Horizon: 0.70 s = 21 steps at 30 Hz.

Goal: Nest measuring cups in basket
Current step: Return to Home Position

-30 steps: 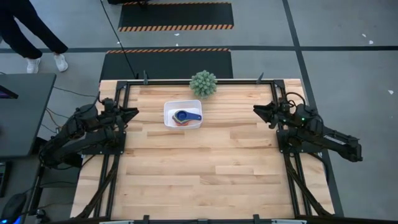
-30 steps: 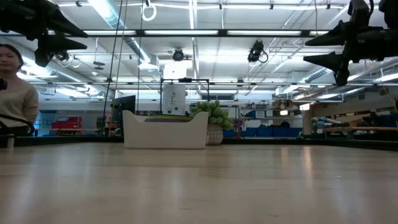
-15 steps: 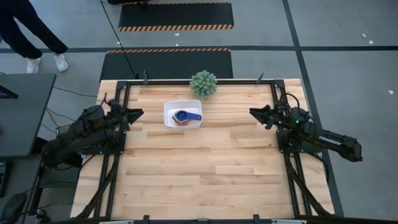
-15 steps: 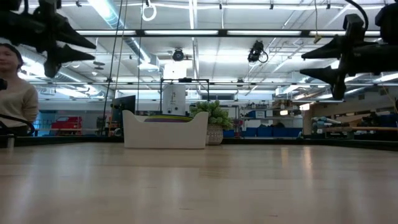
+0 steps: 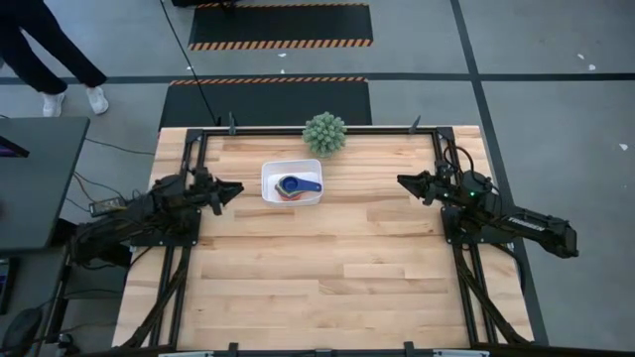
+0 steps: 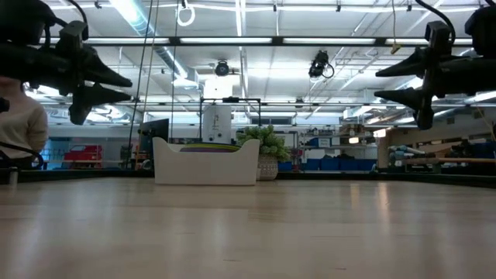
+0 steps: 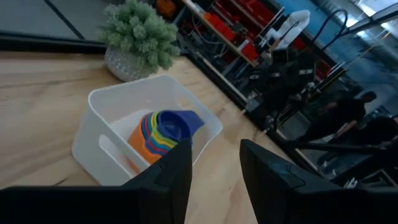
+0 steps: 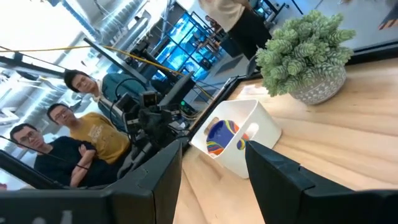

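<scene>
Grey concrete floor (image 5: 556,59) surrounds the pale wood worktop (image 5: 327,278); two black mats (image 5: 281,25) edged in orange hazard stripes lie beyond it. Long ceiling lights (image 6: 310,40) brighten the workshop hall.

One counter (image 5: 327,278) carries one white basket (image 7: 93,143) and one potted plant (image 5: 324,133). The basket holds a single nested stack of measuring cups (image 7: 163,134) whose rims show blue, yellow, orange and red, though the number of cups in it cannot be counted. There are two arms, the left arm (image 5: 129,216) and the right arm (image 5: 516,223), each with one pair of jaws made of two fingers, and the right wrist view shows three seated people (image 8: 102,140) plus a fourth person (image 8: 233,15) seen only in part.
</scene>
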Motion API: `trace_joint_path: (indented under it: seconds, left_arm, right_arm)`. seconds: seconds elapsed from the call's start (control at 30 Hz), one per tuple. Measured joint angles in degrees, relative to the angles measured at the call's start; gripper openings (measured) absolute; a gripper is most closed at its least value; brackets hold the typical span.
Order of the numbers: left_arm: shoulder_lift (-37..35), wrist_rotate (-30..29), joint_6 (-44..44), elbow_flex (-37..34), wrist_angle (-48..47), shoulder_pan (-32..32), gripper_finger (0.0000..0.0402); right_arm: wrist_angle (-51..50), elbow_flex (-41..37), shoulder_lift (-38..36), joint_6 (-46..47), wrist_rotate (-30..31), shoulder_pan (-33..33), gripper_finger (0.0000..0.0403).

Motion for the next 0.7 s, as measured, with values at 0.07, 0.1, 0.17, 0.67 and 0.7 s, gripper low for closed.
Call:
trace_joint_path:
  seconds: [0.07,0.1,0.17,0.67,0.7]
  left_arm:
    - [0.0,-0.1,0.5,-0.7,0.2,-0.3,0.0141]
    - [0.1,-0.3,0.5,-1.1,1.2,-0.4,0.0141]
    - [0.0,-0.5,1.3,-1.7,3.4,-0.4,0.0141]
    - [0.2,-2.4,4.4,-1.8,3.0,-0.4,0.0141]
    - [0.2,-2.4,3.6,-1.8,3.1,-0.4,0.0141]
  right_arm:
    - [-0.2,0.0,0.0,0.4,0.2,0.0,0.0185]
    - [-0.3,0.0,0.0,0.7,0.4,0.0,0.0185]
    - [-0.8,0.0,0.0,1.5,0.5,0.0,0.0185]
    - [-1.0,0.0,0.0,3.7,1.6,0.0,0.0185]
    - [-1.0,0.0,0.0,3.4,1.6,0.0,0.0185]
